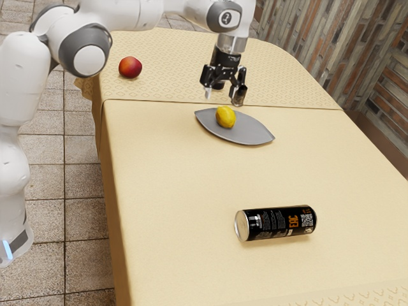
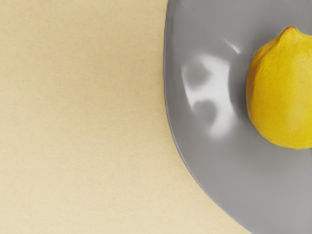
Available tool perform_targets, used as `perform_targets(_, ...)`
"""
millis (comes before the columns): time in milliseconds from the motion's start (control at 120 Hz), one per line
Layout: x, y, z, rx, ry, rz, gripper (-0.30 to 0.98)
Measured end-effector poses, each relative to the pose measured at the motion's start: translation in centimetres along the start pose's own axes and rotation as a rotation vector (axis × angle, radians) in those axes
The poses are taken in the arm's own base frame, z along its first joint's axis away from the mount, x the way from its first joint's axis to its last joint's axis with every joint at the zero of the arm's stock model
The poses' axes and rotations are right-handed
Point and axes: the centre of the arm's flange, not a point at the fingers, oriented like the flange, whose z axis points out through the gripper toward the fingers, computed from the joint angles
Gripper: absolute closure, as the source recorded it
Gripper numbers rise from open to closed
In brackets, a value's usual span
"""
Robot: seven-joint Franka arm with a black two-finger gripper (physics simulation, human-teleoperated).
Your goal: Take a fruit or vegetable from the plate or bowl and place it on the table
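We held our black two-finger gripper (image 1: pixel 223 97), its fingers spread apart, above a yellow, oval lemon (image 1: pixel 225 117) on a glossy grey plate (image 1: pixel 247 132).

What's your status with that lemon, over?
Fingers open, empty, above the gray plate. Lemon resting on plate, not yet picked up. Black can lying on its side, well apart from plate, not in the way.

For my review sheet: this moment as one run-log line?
claw open, above plate | lemon on plate, not gripped | can on its side
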Motion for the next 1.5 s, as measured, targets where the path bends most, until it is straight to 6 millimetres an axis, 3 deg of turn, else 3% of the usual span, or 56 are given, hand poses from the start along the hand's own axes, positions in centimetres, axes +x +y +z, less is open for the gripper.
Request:
perform_targets(383, 1.2, 3.6, 1.5, -0.045, 0.067, 0.153, 0.0)
perform_targets(642, 3.3, 5.4, 3.2, -0.054, 0.051, 0.198, 0.0)
perform_targets(1500, 5.9, 8.3, 7.6, -0.089, 0.023, 0.295, 0.0)
